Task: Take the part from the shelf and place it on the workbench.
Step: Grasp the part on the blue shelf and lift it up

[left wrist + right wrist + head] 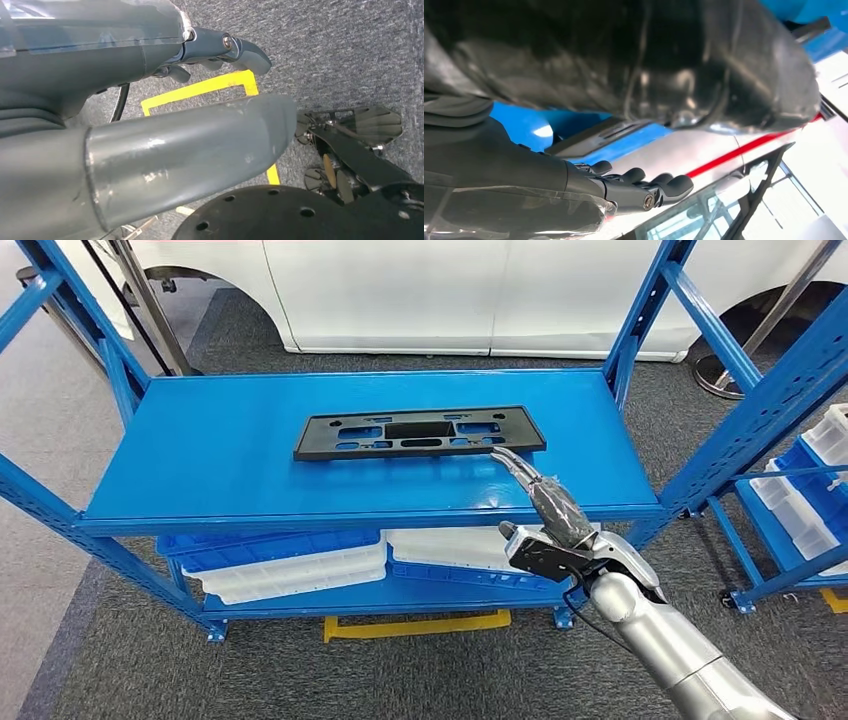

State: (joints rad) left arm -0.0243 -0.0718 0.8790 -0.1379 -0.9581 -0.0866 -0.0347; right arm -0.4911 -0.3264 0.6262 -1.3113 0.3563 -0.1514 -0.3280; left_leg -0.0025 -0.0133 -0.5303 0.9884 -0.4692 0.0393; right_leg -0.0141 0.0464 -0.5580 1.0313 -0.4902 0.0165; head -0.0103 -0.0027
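Presently the part [420,433], a flat black plastic panel with several slots cut through it, lies flat on the top board of the blue shelf [200,460], a little back from the front edge and slightly right of centre. Nothing grips it.

Right hand [545,495]: raised on its silver arm to the shelf's front edge, fingers stretched forward and apart, tips reaching over the board toward the panel's near right corner. From the head view the fingertips [510,455] sit just beside that corner; whether they touch it I cannot tell. The right wrist view shows the dark fingers extended and holding nothing, with a dark strip that looks like the panel [594,137] ahead of them on the blue board.

Left hand [210,50]: hanging low over grey carpet [350,50], thumb thick in the foreground, fingers loosely extended, nothing in its hold. A yellow floor marking [200,90] lies beneath it.

Lower shelf: stacked blue and white trays [285,560]. A white car [400,290] stands behind the shelf. A second blue rack [800,490] with white trays stands to the right.
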